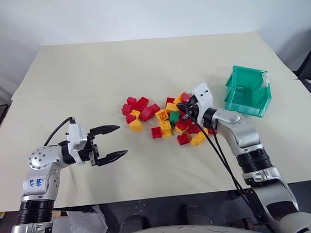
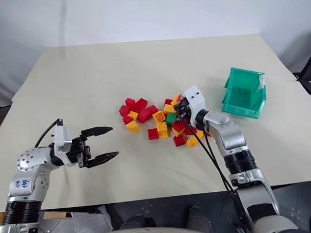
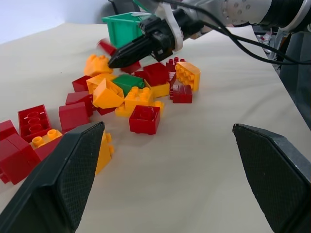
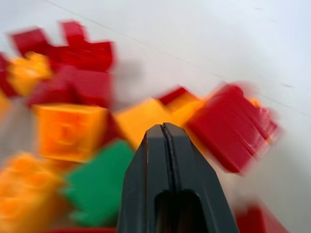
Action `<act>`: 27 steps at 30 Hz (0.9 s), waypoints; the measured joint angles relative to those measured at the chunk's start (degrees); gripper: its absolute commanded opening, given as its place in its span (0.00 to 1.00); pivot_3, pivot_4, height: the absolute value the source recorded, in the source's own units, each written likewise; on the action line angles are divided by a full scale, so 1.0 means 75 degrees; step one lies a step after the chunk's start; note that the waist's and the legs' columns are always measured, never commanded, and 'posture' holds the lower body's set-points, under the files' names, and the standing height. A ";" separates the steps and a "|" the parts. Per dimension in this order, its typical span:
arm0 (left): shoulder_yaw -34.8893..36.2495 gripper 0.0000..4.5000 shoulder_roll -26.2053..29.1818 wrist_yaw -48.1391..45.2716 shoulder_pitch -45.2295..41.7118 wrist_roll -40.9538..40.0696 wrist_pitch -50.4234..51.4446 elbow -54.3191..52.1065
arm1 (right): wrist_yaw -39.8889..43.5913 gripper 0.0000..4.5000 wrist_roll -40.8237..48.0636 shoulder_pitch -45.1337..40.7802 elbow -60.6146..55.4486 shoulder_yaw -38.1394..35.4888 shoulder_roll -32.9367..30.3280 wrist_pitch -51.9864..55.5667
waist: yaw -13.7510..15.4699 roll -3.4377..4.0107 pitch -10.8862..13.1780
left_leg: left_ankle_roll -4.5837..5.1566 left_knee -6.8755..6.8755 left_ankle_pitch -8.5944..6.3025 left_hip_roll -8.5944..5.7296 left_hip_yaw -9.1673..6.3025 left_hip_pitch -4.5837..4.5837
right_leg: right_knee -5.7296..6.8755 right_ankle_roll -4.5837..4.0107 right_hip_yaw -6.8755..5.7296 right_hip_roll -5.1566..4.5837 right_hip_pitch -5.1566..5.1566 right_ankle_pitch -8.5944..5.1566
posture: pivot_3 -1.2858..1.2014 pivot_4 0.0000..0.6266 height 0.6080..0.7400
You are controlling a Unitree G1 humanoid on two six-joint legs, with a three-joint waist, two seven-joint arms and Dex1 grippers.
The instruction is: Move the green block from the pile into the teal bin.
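On the table (image 1: 91,73), the green block (image 1: 174,116) lay within the pile (image 1: 161,119), well apart from the teal bin (image 1: 247,92). The right end effector (image 3: 116,61), clenched empty, pointed just above the block; the left end effector (image 1: 115,143) stood released beside the pile.

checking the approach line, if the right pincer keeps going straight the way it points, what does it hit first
Most likely a yellow-orange brick. The right pincer, shut, points down into the pile, with the green block to the left of its fingers and a yellow-orange brick just past its tip. Depth is unclear, so a neighbouring brick could touch first.
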 measured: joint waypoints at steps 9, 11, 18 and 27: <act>-0.0011 1.00 -0.0075 0.0024 -0.0202 0.0036 -0.0072 0.0183 | 0.0617 0.00 0.0367 0.0316 -0.1757 -0.0254 -0.0232 0.0669 | -0.0068 0.0006 0.0003 | -0.0005 0.0000 -0.0001 0.0011 -0.0001 0.0003 | 0.0001 0.0000 0.0001 0.0007 0.0000 0.0000 | 0.52 0.24 1.00; -0.0014 1.00 -0.0106 0.0032 -0.0203 0.0050 -0.0083 0.0195 | 0.0635 0.00 0.0562 0.0487 -0.2407 -0.0263 -0.0197 0.1087 | -0.0064 0.0006 0.0003 | -0.0005 0.0001 -0.0001 0.0013 0.0000 0.0003 | 0.0000 0.0000 0.0002 0.0007 0.0000 0.0000 | 0.52 0.24 1.00; -0.0041 1.00 -0.0205 0.0080 -0.0278 0.0118 -0.0097 0.0200 | 0.0607 0.00 0.0519 0.1037 -0.2788 0.0145 0.0006 0.1594 | -0.0055 0.0006 0.0003 | -0.0004 0.0001 -0.0001 0.0010 -0.0001 0.0002 | 0.0001 0.0000 0.0004 0.0005 0.0000 0.0000 | 0.52 0.24 1.00; -0.0058 1.00 -0.0206 0.0081 -0.0306 0.0127 -0.0123 0.0209 | 0.0775 0.00 0.0415 0.1358 -0.3185 0.0301 -0.0474 0.1735 | -0.0045 0.0007 0.0004 | -0.0004 0.0004 -0.0003 0.0012 -0.0001 0.0005 | 0.0001 0.0000 0.0005 0.0003 0.0002 0.0000 | 0.52 0.24 1.00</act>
